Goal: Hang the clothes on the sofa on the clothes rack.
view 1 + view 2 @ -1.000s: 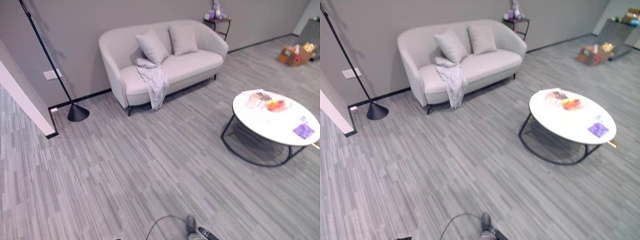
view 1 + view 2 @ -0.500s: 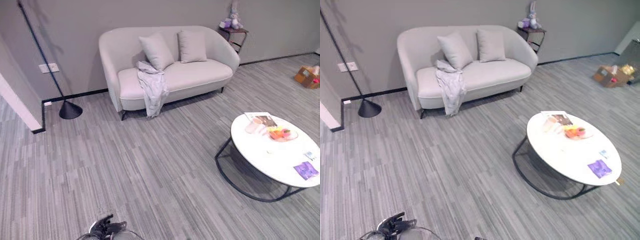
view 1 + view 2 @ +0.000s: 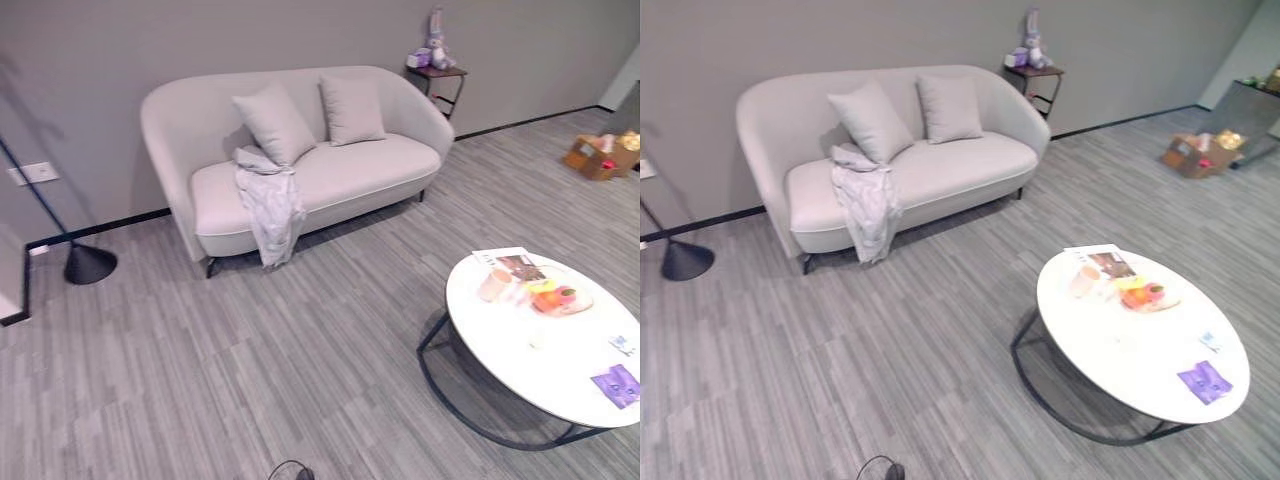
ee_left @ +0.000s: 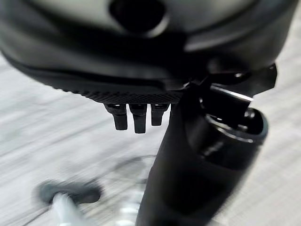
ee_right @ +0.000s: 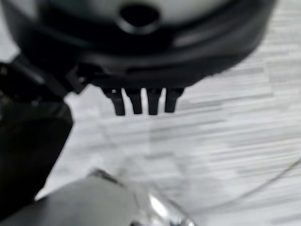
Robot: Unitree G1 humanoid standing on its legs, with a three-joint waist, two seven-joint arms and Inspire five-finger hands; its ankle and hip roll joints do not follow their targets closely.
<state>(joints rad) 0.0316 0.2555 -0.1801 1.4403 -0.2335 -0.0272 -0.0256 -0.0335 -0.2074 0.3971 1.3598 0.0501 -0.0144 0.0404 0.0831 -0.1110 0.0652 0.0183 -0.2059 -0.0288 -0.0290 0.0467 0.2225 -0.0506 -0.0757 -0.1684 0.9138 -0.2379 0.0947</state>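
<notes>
Grey floor beneath both empty hands, left hand (image 4: pixel 136 94) and right hand (image 5: pixel 141 89), fingers straight, pointing down.

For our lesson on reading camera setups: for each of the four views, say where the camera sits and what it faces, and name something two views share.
Left eye view: on the head, looking down at the sofa, the grey garment and the round table.
Right eye view: beside it, same scene, slightly shifted.
Left wrist view: on the left arm, along the left hand, straight fingers toward the floor.
Right wrist view: likewise, right hand, fingers straight.
Shared: both eye views show the garment draped over the sofa's seat edge.
</notes>
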